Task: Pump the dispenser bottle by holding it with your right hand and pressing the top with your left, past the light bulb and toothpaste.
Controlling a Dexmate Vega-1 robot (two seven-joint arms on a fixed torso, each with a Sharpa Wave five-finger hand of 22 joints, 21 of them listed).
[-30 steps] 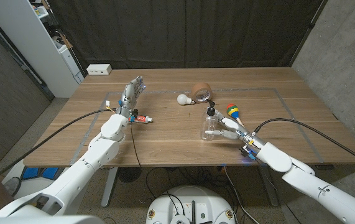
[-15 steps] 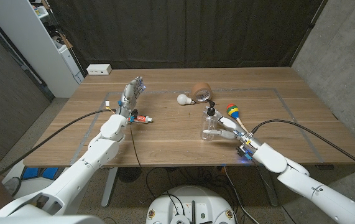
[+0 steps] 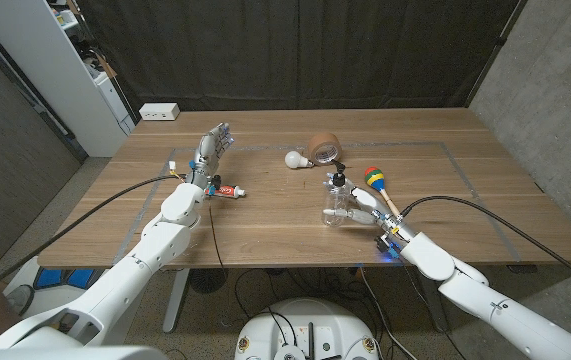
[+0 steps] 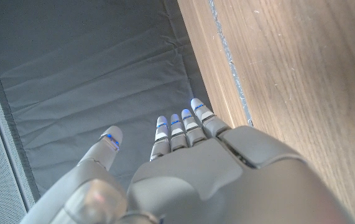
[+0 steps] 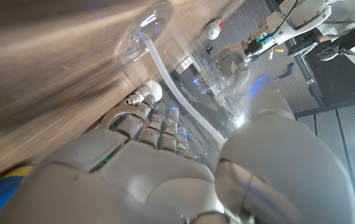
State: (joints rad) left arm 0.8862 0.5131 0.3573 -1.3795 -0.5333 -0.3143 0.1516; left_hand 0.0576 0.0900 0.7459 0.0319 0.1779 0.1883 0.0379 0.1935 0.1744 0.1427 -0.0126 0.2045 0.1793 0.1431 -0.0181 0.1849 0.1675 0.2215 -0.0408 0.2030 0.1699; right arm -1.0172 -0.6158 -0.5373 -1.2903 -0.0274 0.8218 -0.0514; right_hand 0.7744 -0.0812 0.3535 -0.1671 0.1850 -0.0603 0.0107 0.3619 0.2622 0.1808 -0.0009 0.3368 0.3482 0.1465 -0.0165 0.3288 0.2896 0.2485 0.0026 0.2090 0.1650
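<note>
- Since my right hand [image 3: 367, 207] already wraps the clear dispenser bottle [image 3: 339, 205] at frame centre-right, the holding is done.
- My left hand [image 3: 210, 150] — upper left, fingers spread, empty — hasn't reached the pump top [image 3: 339, 178].

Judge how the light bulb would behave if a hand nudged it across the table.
The light bulb lies on its side, round and smooth, so it would probably roll, curving rather than going straight. It looks light for its size. Probably fragile, so a hard knock into the tape roll beside it could crack it.
</note>
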